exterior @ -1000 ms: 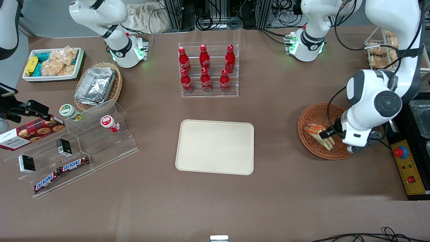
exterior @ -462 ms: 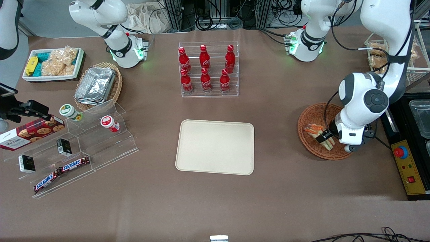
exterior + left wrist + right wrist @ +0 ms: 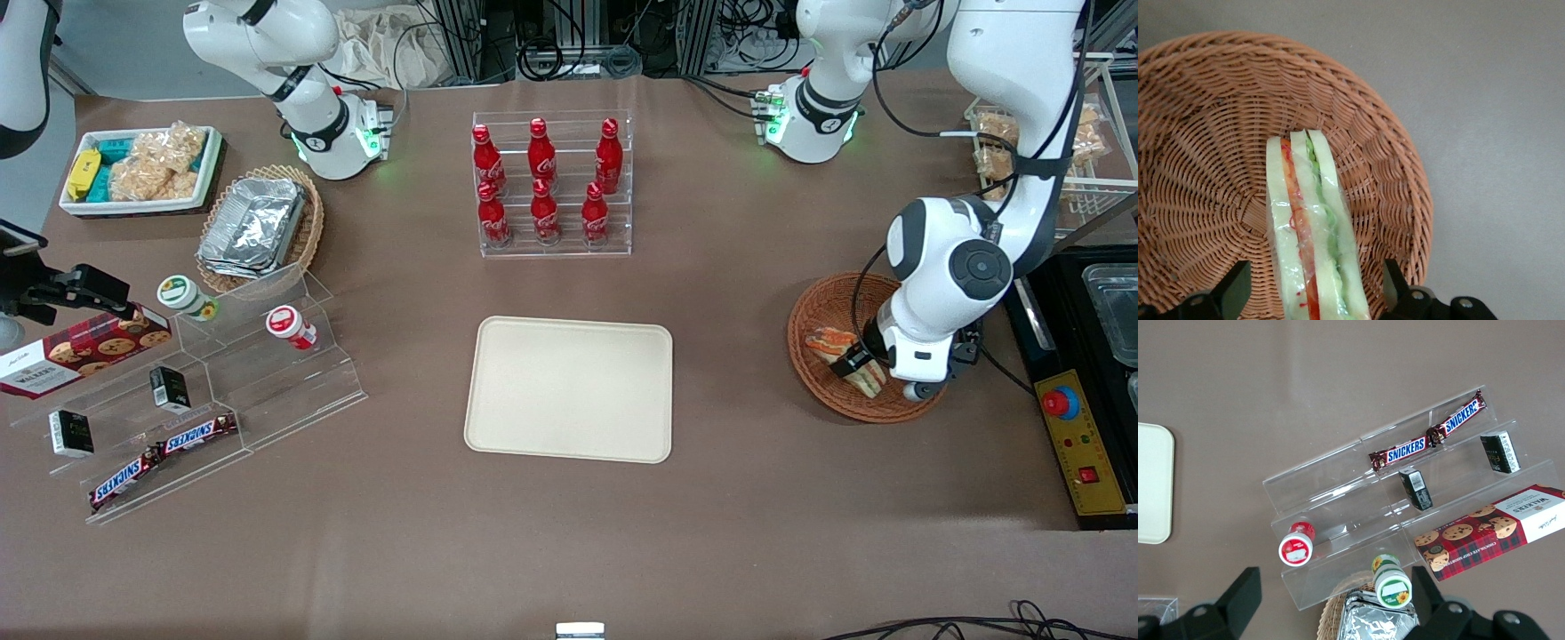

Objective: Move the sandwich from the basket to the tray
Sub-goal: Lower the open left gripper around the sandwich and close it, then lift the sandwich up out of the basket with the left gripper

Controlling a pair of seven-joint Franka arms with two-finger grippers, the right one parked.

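Observation:
The sandwich is a clear-wrapped wedge lying in the round reddish-brown wicker basket toward the working arm's end of the table. In the left wrist view the sandwich shows pale bread with orange and green layers, on the basket's weave. My left gripper is down in the basket, open, with one finger on each side of the sandwich and a gap at both sides. The cream-beige tray lies flat at the table's middle, with nothing on it.
A clear rack of red cola bottles stands farther from the camera than the tray. A yellow control box with a red button sits beside the basket. Clear stepped shelves with snacks stand toward the parked arm's end.
My left arm's wrist has shifted over the basket toward the tray's side and lowered, bringing the open fingers down around the sandwich. The sandwich has not moved.

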